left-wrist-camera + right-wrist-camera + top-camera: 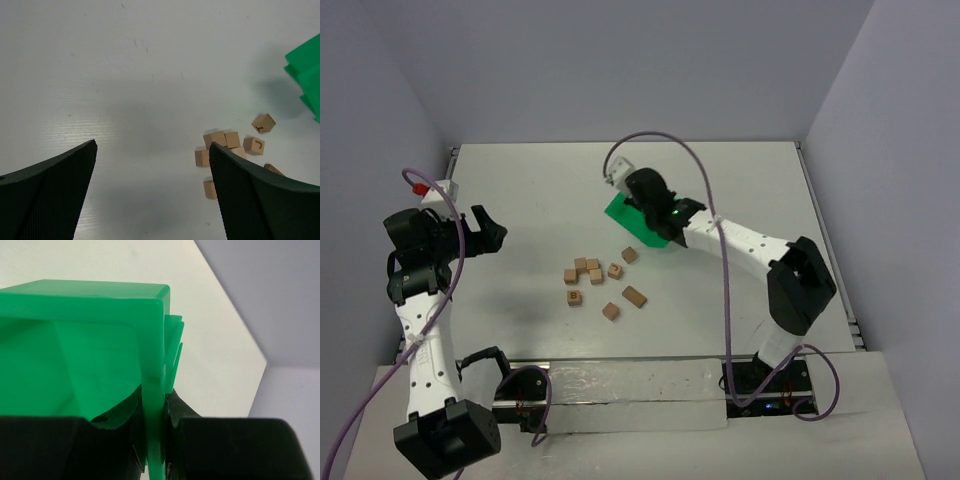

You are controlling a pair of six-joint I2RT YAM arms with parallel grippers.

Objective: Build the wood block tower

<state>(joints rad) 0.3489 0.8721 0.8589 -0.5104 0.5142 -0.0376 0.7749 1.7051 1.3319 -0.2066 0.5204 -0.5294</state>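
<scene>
Soft, even overhead light is filling all three views, with no harsh glare.

The flat white table is showing a pale sheen at the left of the left wrist view and a broad, faint grey shadow across its middle. The small light-brown wooden blocks are casting only short, soft shadows and are looking sharp from above. The bright green plastic bin is glowing close to the right wrist lens, its near wall blurring.

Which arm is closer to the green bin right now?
Right. The right end effector is clamped on the green bin; the left end effector hangs open, far off to its left.
</scene>
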